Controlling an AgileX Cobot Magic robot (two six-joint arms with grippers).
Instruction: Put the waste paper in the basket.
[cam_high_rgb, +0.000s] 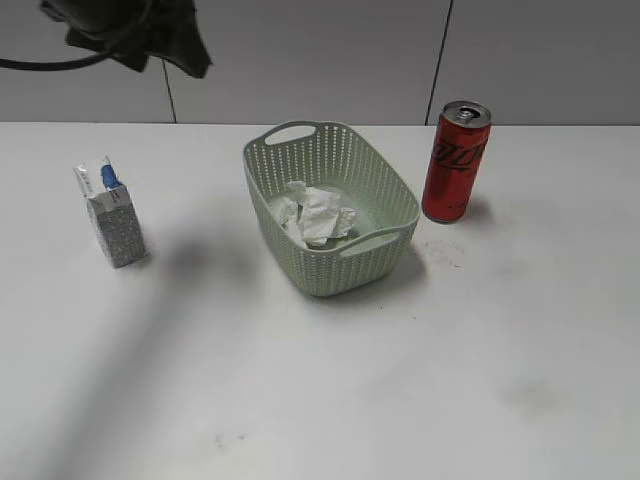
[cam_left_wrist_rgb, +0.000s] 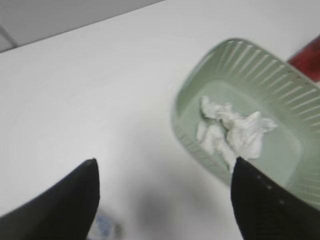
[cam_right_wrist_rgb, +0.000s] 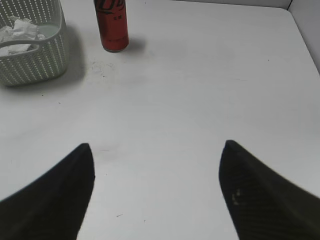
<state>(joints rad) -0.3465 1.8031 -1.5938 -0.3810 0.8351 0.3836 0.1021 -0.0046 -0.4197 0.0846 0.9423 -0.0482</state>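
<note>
Waste paper lies inside the basket; both arms empty-handed.

Exterior view: the waste paper (cam_high_rgb: 318, 215) sits in the green basket (cam_high_rgb: 385, 185) mid-worktop (cam_high_rgb: 320, 400), red can (cam_high_rgb: 455, 161) just right, small carton (cam_high_rgb: 113, 212) well left. Left wrist view: the left gripper (cam_left_wrist_rgb: 165, 172) has jaws spread wide, above worktop beside the basket. Right wrist view: the right gripper (cam_right_wrist_rgb: 157, 155) has jaws spread, holding nothing.
</note>
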